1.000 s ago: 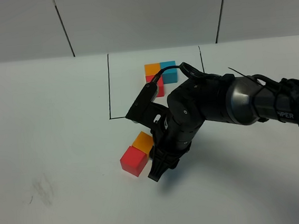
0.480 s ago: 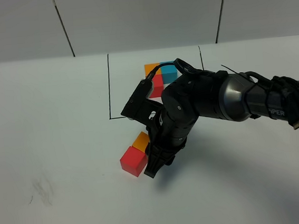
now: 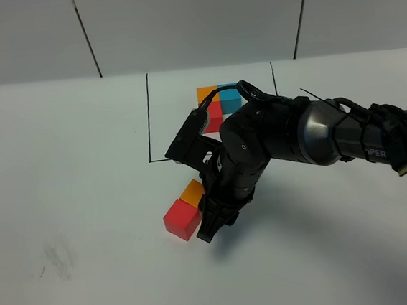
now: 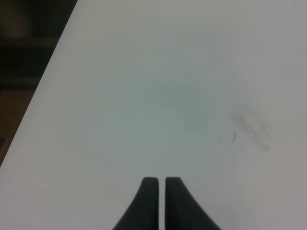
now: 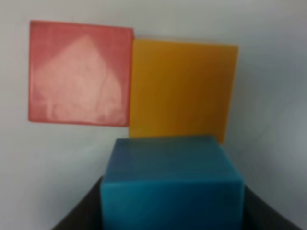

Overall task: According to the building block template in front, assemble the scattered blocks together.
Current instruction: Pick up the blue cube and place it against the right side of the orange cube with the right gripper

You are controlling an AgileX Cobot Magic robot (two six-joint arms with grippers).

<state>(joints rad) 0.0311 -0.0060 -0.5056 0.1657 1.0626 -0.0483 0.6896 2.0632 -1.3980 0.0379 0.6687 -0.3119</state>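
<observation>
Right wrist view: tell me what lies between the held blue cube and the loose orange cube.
Nothing: the right hand holds the matte blue cube against the matte orange cube, with no visible gap in that view.

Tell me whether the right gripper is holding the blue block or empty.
Holding it. In the right wrist view, the blue block sits between the dark fingers of the right gripper.

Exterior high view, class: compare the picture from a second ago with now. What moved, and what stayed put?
The right pincer, holding the blue cube, shifted left, closer to the red cube and orange cube. Those two cubes and the template stayed put.
</observation>
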